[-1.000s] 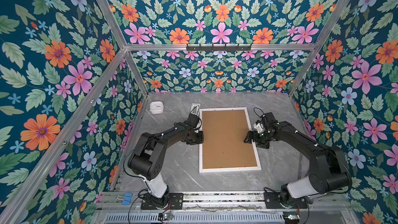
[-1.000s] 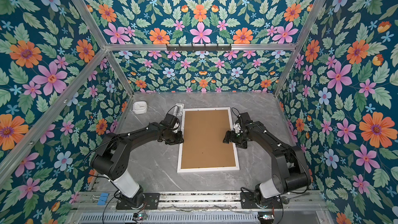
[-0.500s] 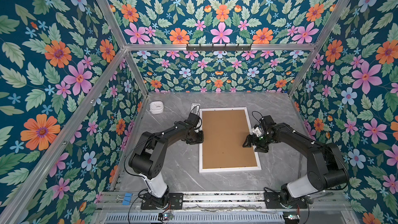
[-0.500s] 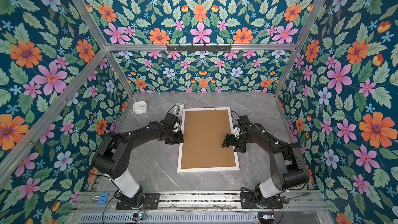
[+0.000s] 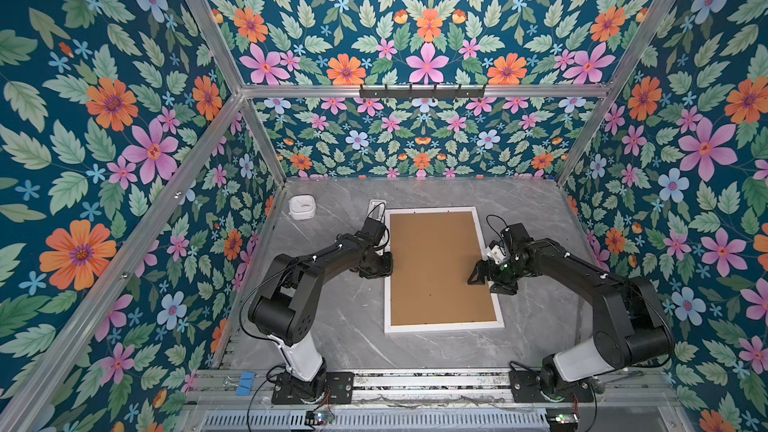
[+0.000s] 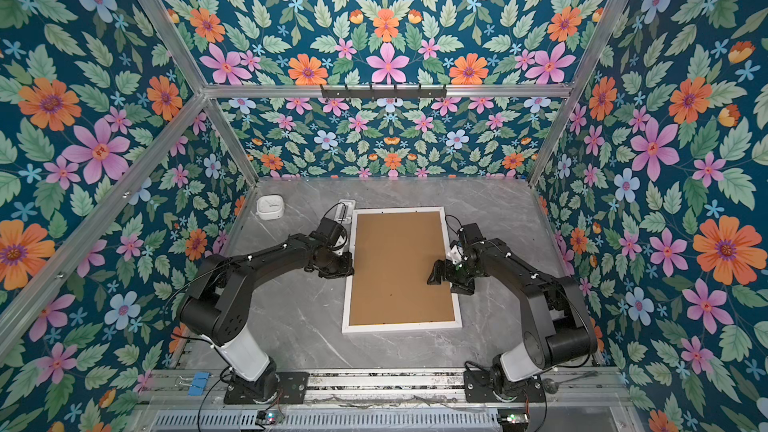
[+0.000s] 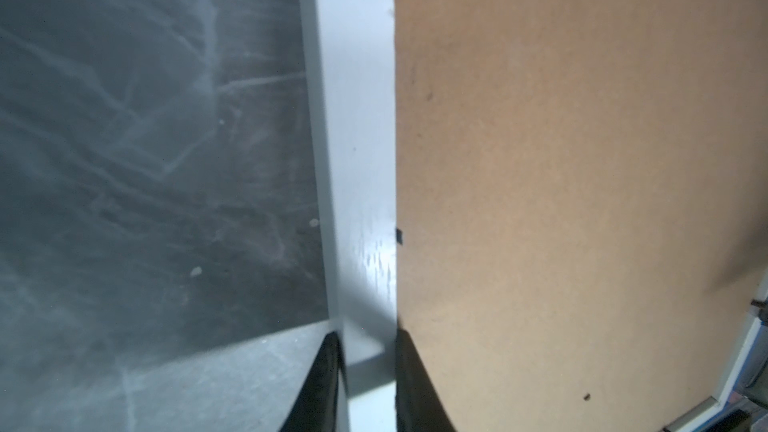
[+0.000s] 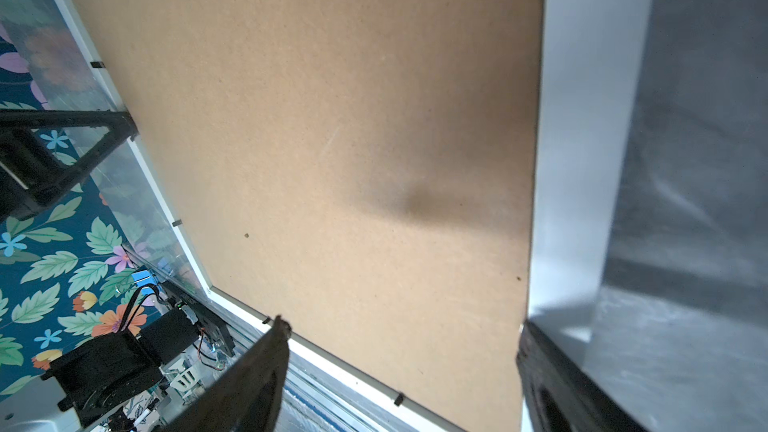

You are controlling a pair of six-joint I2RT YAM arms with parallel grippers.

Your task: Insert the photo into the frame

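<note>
Fingers (image 7: 320,388) of the left gripper (image 7: 365,335) clench on the long left rim of the frame (image 5: 444,327). One finger sits on the rim's outer side, toward the bare table (image 5: 345,317), and its partner on the inner side, at the edge of the brown backing board (image 5: 436,268). I read this pinch as an anchor, meant to keep the frame from sliding while I work the opposite side. Across the board, the right gripper (image 8: 403,326) hangs released with its fingers (image 8: 257,376) spread wide, one over the board and the other at the right rim. The white rim runs under that second finger, untouched as far as I can tell. That pose, I judge, lines up a grasp on the rim or a press on the board's edge. The frame lies flat, back face up, with the board seated inside the rim and small black tabs (image 8: 398,399) showing along its edges. The photo is in sight from no camera. If it is already in the frame, it lies beneath the board under both sets of fingers, and I cannot confirm that from here.
</note>
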